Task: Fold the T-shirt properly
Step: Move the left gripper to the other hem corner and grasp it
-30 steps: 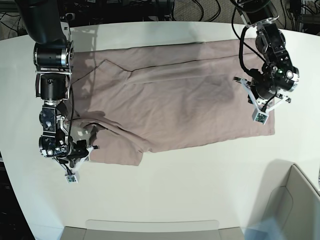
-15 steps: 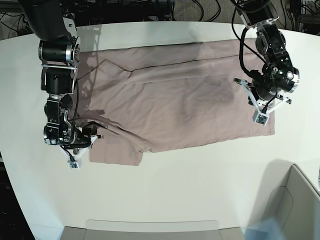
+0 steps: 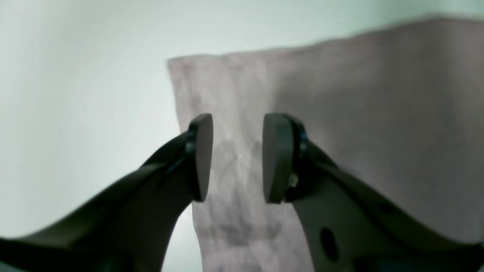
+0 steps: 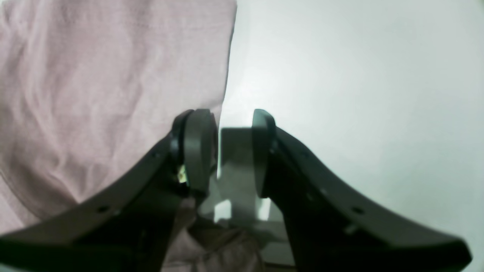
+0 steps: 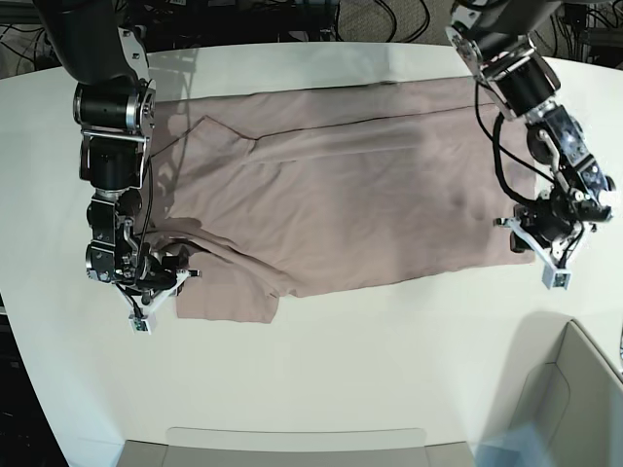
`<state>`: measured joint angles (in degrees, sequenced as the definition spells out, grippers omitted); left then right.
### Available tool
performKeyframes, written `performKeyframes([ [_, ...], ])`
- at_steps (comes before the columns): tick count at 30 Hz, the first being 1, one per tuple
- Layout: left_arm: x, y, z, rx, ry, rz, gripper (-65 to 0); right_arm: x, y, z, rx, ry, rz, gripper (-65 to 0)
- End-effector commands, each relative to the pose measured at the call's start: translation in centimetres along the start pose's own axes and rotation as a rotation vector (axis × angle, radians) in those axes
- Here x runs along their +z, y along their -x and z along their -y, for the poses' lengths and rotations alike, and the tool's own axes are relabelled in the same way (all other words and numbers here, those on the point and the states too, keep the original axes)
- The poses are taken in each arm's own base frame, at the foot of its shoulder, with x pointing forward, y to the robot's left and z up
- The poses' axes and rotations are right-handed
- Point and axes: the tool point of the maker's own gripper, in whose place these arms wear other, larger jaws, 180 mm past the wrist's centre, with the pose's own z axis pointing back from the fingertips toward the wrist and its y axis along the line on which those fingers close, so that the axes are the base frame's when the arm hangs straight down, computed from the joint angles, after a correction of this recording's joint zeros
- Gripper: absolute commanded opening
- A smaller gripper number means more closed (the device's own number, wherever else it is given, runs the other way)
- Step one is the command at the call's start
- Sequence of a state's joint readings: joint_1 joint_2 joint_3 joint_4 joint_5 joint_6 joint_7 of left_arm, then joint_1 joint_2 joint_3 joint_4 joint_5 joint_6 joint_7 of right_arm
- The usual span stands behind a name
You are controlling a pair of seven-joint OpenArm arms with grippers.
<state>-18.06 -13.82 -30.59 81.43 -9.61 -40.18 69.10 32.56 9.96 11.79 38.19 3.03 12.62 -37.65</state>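
The dusty pink T-shirt [image 5: 341, 195] lies spread flat across the white table [image 5: 321, 360], with one sleeve sticking out at its near-left corner. My left gripper [image 5: 547, 255] hangs over the shirt's near-right corner. In the left wrist view this gripper [image 3: 236, 158] is open, with the T-shirt [image 3: 378, 113] corner lying below the gap. My right gripper [image 5: 156, 295] sits at the shirt's near-left edge. The right wrist view shows it [image 4: 230, 155] open over bare table, one finger just over the T-shirt [image 4: 94, 75] hem.
A grey bin [image 5: 574, 389] stands at the near-right corner. The rim of a tray [image 5: 292, 443] shows at the table's front edge. Cables [image 5: 389, 19] lie beyond the far edge.
My left arm has swung from over the shirt's right side out and toward the front, to the near-right corner. My right gripper has edged closer to the near-left hem.
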Motion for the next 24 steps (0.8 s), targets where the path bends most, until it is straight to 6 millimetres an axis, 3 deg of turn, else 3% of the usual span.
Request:
performKeyframes([
  [1, 0.0, -2.3, -1.1, 0.007, -0.001, 0.046, -41.9, 0.3, -0.1, 0.5, 0.011, 0.012, -0.027, -45.7],
  [5, -3.1, -2.6, -2.7, 0.108, 0.069, -0.004, -41.9, 0.2, -0.1, 0.0, 0.051, 0.012, -0.036, -45.7],
  [10, -4.8, -2.7, -4.6, 0.208, 0.110, -0.003, -41.9, 0.0, 0.2, -0.5, 0.078, 0.007, -0.047, -45.7],
  [24, -5.8, -2.5, -4.6, 0.235, 0.118, 0.044, -41.9, 0.0, 0.0, -0.5, 0.079, 0.007, -0.044, -45.7],
])
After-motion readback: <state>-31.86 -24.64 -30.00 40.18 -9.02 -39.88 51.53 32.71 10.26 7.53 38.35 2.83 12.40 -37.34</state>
